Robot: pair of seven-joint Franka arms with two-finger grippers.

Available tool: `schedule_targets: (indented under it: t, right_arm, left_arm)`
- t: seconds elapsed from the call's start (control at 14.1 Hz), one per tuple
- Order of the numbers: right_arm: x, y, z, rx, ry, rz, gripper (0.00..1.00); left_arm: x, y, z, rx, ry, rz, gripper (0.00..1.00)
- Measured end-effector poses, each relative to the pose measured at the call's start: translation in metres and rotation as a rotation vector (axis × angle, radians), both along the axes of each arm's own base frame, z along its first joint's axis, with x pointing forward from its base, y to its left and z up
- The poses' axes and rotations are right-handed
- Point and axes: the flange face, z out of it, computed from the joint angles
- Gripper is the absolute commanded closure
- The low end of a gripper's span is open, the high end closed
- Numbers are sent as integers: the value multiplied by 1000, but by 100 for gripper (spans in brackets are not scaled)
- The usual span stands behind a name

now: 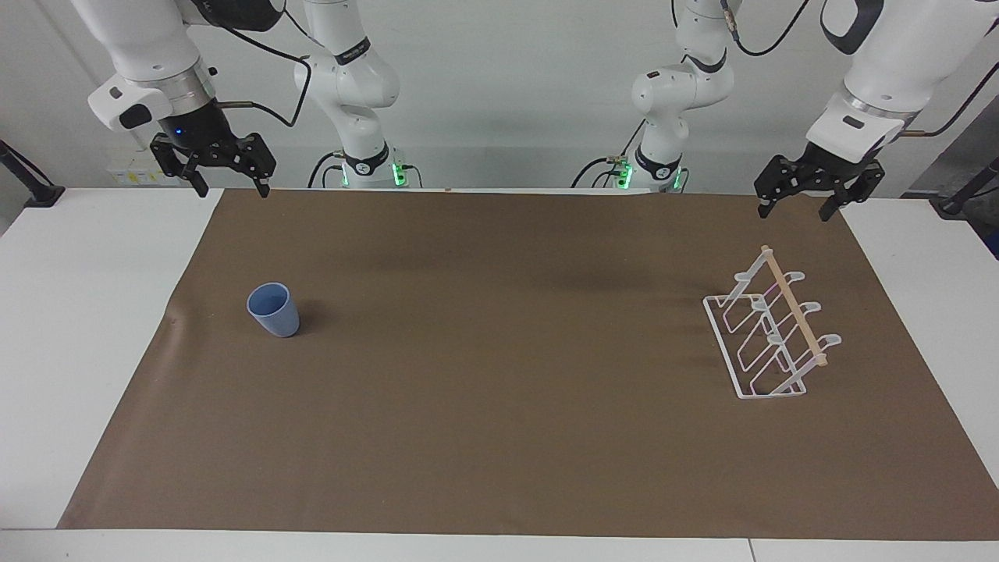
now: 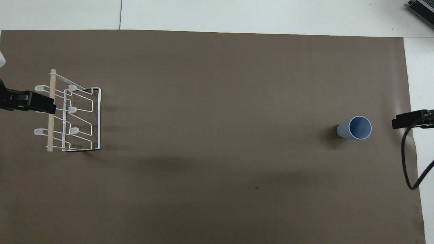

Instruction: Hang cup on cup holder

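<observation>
Both arms hang raised over their own end of the brown mat [image 1: 499, 437] that covers the white counter [image 1: 86, 312]. The right tool [image 1: 229, 183] hovers high above the mat, roughly over the cup at the right arm's end, its fingers [image 1: 263, 181] spread wide and holding nothing. The left tool [image 1: 796, 204] hovers at the left arm's end, high above the mat, roughly over the cup holder, its fingers also spread apart and empty. Below, the light-blue cup [image 1: 274, 309] stands upright on the mat toward the right arm's end, its long axis vertical and its wider open rim pointing up. The white wire cup holder [image 1: 773, 337] rests on the mat toward the left arm's end, well apart from the cup; its light wooden rod [image 1: 794, 305] runs along the top, its long axis pointing away from the robots, and its looped prongs [image 2: 71, 109] bear no cup.
</observation>
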Motion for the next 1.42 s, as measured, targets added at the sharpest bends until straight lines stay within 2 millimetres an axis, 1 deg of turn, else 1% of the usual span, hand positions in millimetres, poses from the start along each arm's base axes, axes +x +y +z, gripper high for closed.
schedule_targets:
  t: [0.07, 0.21, 0.71, 0.93, 1.21, 1.35, 1.42]
  right_arm:
    - [0, 0, 0, 0, 0, 0, 0]
    - [0, 0, -1, 0, 1, 0, 0]
    - [1, 1, -3, 0, -4, 3, 0]
    - [0, 3, -7, -1, 2, 5, 0]
    - [-1, -2, -10, -2, -8, -3, 0]
    - [4, 0, -20, -6, -55, 1, 0]
    - [6, 4, -31, -8, -77, 9, 0]
  left_arm:
    - [-1, -4, 0, 1, 6, -7, 0]
    - [-4, -4, -1, 3, 19, -8, 0]
    - [-6, -1, 1, 4, 20, -2, 0]
    - [-7, 0, 0, 4, 24, 0, 0]
    - [-7, 6, -1, 5, 27, 10, 0]
    - [-6, 11, -1, 5, 28, 19, 0]
    - [-7, 11, -1, 5, 30, 21, 0]
